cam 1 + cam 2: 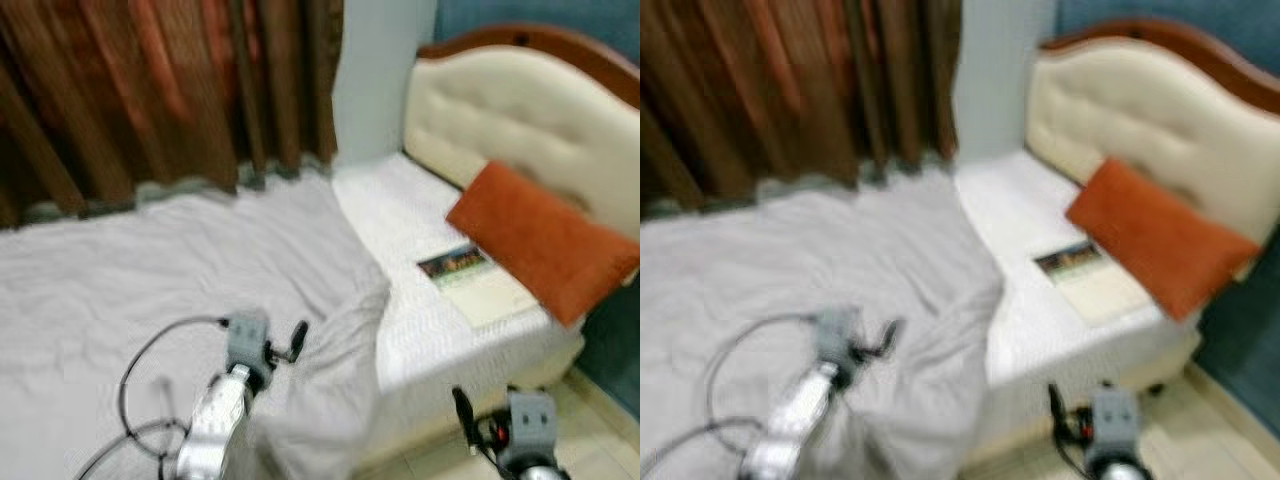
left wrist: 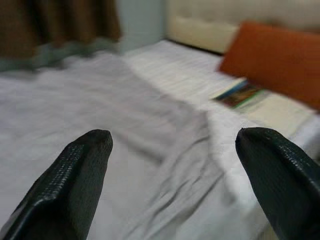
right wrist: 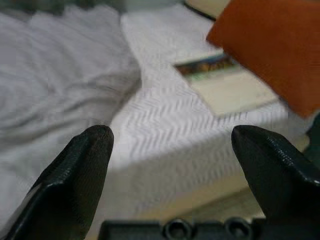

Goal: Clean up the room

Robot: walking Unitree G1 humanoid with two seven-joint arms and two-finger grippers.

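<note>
A rumpled grey blanket covers most of the bed and hangs over its near edge. Beside it lies the bare white mattress with a thin book on it. An orange pillow leans against the cream headboard, partly over the book. My left gripper is well above the blanket, and the left wrist view shows that gripper open and holding nothing. My right gripper is higher than the mattress top, just off its near corner; the right wrist view shows it open, facing the mattress side and the book.
Brown curtains hang along the far side of the bed. A pale wall strip stands between the curtains and the headboard. Light floor tiles run beside the bed at the lower right. A black cable loops from my left arm.
</note>
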